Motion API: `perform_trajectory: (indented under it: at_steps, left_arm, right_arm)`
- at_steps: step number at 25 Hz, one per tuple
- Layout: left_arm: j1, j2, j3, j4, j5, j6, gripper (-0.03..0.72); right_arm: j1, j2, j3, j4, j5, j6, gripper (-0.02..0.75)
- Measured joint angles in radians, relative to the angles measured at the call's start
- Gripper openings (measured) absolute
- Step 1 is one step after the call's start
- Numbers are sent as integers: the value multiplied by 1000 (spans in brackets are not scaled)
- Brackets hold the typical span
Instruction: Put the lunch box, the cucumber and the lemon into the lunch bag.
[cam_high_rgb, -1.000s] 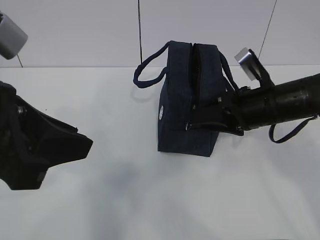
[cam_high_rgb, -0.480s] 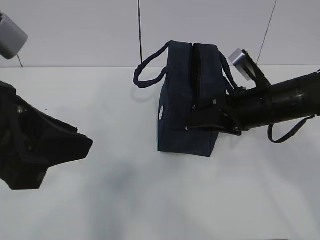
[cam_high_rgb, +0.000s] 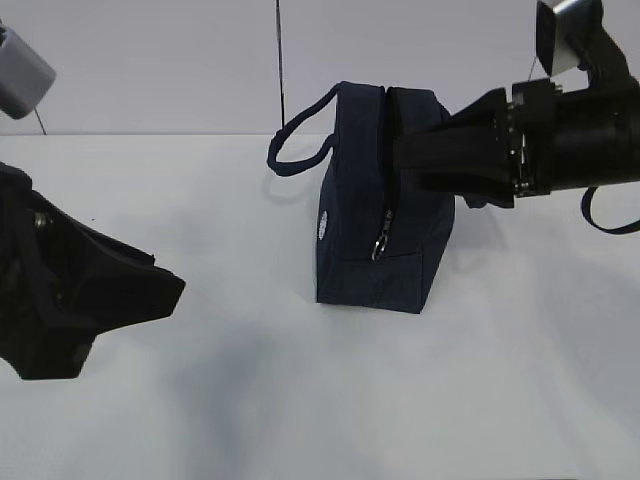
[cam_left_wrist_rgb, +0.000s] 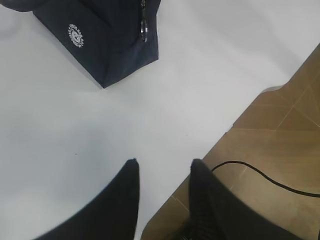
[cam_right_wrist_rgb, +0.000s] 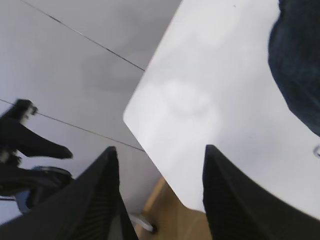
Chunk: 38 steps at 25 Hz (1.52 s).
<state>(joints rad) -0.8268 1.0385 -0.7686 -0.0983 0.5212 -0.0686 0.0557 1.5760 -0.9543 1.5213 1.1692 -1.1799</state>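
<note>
The dark navy lunch bag (cam_high_rgb: 360, 215) stands upright at the table's middle, its white logo (cam_high_rgb: 323, 226) facing me and its ring pull (cam_high_rgb: 381, 241) hanging at the front end of the zipper. My right gripper (cam_high_rgb: 400, 165) is open and empty, raised beside the bag's upper right. My left gripper (cam_high_rgb: 176, 288) is open and empty, raised at the left, well apart from the bag. The left wrist view shows the bag (cam_left_wrist_rgb: 107, 45) beyond my open left gripper (cam_left_wrist_rgb: 164, 163). The right wrist view shows my open right gripper (cam_right_wrist_rgb: 160, 149) and a bit of the bag (cam_right_wrist_rgb: 299, 60). The lunch box, cucumber and lemon are out of view.
The white table (cam_high_rgb: 300, 400) ends at a wall behind the bag. Its edge (cam_left_wrist_rgb: 220, 135) borders a wooden floor (cam_left_wrist_rgb: 280, 130) with a black cable (cam_left_wrist_rgb: 260, 177). A loop handle (cam_high_rgb: 290, 150) sticks out on the bag's left.
My right gripper has left the low spot by the bag's zipper pull and risen up and to the right. The ring pull now hangs free. The left arm has not moved.
</note>
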Motion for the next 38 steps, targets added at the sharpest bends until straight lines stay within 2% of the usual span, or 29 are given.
perform_trajectory:
  at_steps: [3, 6, 8, 12, 16, 19, 22, 28, 34, 38]
  left_arm:
    - [0, 0, 0, 1, 0, 0, 241]
    - [0, -7, 0, 24, 16, 0, 241]
    - [0, -31, 0, 44, 36, 0, 241]
    - [0, -88, 0, 67, 59, 0, 241]
    - [0, -142, 0, 73, 61, 0, 241]
    - [0, -170, 0, 82, 63, 0, 241]
    - [0, -196, 0, 98, 76, 0, 241]
    - [0, -266, 0, 138, 161, -16, 241]
    - [0, -393, 0, 298, 216, -141, 241]
    - [0, -477, 0, 342, 282, -170, 241]
  right_arm:
    - [0, -4, 0, 24, 0, -15, 398]
    - [10, -40, 0, -36, -29, -15, 345]
    - [33, -93, 0, -81, -106, -15, 311]
    - [154, -200, 0, -202, -331, 27, 295]
    - [306, -224, 0, -376, -555, 206, 290]
    - [383, -211, 0, -488, -677, 387, 281]
    - [417, -179, 4, -571, -737, 531, 266]
    - [421, -87, 50, -578, -804, 631, 243]
    - [457, -27, 50, -527, -851, 648, 242]
    - [459, -21, 50, -483, -847, 651, 253]
